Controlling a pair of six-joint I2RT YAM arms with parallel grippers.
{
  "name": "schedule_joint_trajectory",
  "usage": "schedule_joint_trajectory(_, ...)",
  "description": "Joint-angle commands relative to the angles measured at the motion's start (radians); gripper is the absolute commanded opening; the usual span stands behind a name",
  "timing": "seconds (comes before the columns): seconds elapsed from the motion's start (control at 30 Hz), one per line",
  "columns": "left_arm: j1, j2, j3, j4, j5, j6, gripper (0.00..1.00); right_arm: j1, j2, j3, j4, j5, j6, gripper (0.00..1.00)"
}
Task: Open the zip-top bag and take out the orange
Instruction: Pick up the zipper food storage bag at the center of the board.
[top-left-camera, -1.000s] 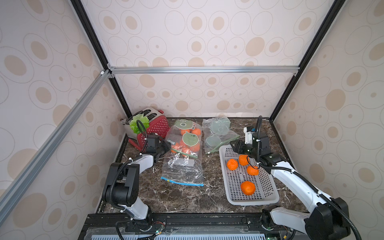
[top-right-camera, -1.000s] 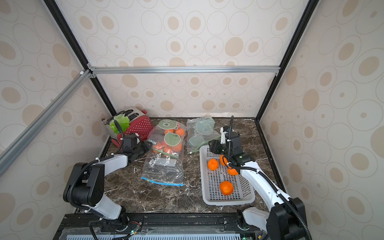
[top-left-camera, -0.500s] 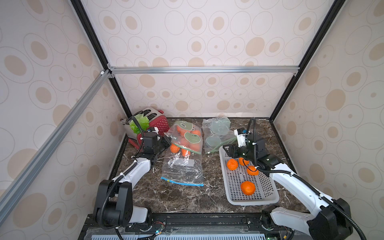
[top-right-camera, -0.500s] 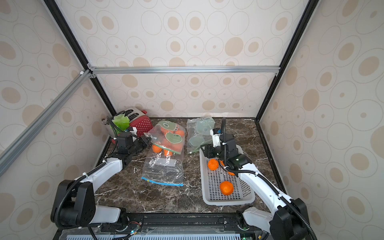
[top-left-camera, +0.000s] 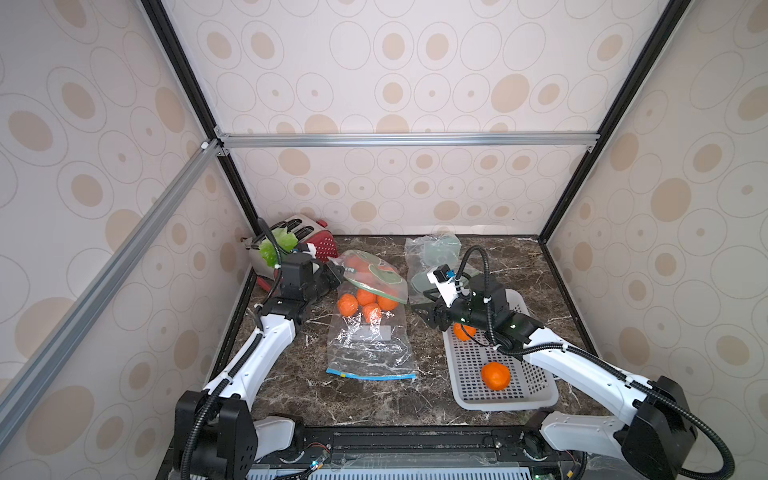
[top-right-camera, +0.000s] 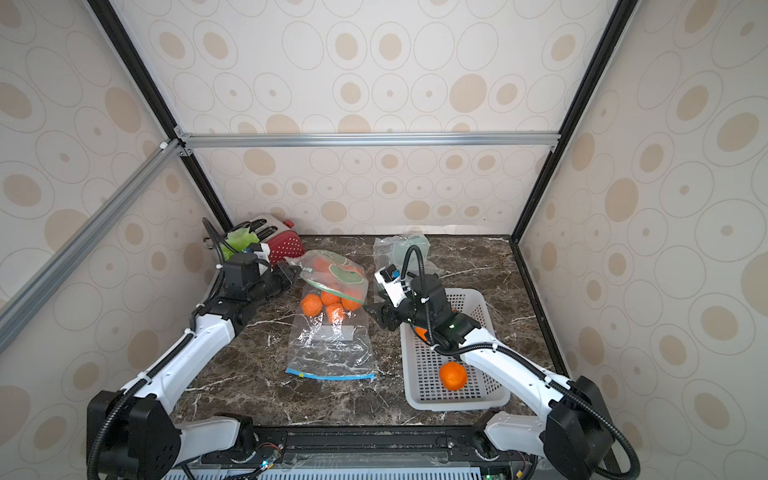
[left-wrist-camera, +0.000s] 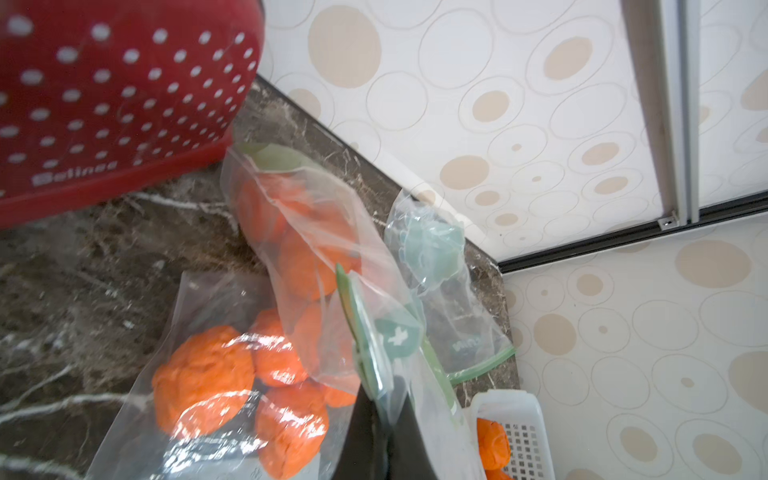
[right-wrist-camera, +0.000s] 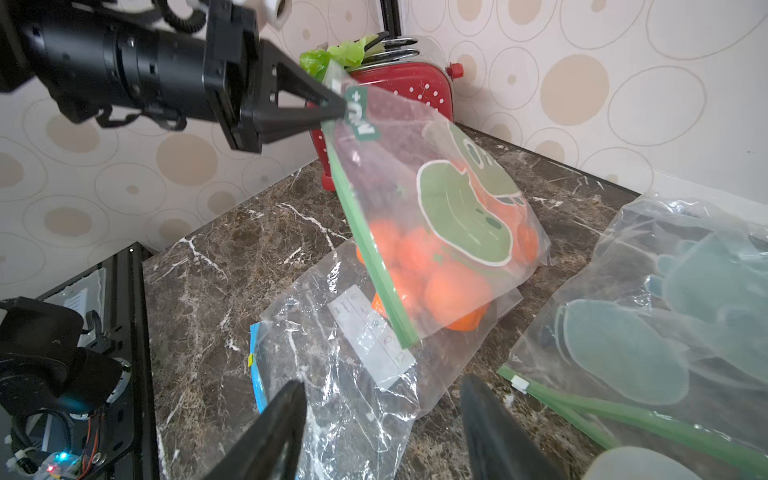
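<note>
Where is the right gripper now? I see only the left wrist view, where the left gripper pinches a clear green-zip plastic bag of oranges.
Observer: The right gripper hovers open beside the white perforated plastic basket, pointing at the clear green-zip bag, touching nothing.
Operator: Where does the lower clear bag open?
Observer: The lower clear plastic bag has its blue zip strip at the end nearest the arms' bases.

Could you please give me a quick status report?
Left end effector shut on green-zip bag, corner raised. Right end effector open, empty. Oranges inside, not out. Blue-zip bag underneath.
</note>
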Motion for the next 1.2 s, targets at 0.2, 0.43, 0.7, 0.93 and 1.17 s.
schedule_joint_trajectory(0.2,0.001,0.221,0.447,-0.032,0.021,0.032,0.00,0.002,-0.012,-0.024,0.052,0.030,-0.050,0.62)
schedule_joint_trajectory(0.43,0.000,0.249,0.625,-0.103,0.050,0.037,0.00,0.002,-0.040,-0.045,0.056,0.034,-0.055,0.62)
schedule_joint_trajectory(0.7,-0.033,0.011,0.408,-0.105,0.051,-0.003,0.01,0.002,-0.102,-0.085,0.127,-0.034,-0.098,0.63)
schedule_joint_trajectory(0.93,-0.039,-0.215,0.214,-0.125,0.021,-0.046,0.03,0.004,-0.143,-0.078,0.113,-0.044,-0.085,0.63)
schedule_joint_trajectory(1.17,-0.046,-0.295,0.092,-0.105,0.043,-0.108,0.04,0.004,-0.161,-0.079,0.130,-0.096,-0.053,0.64)
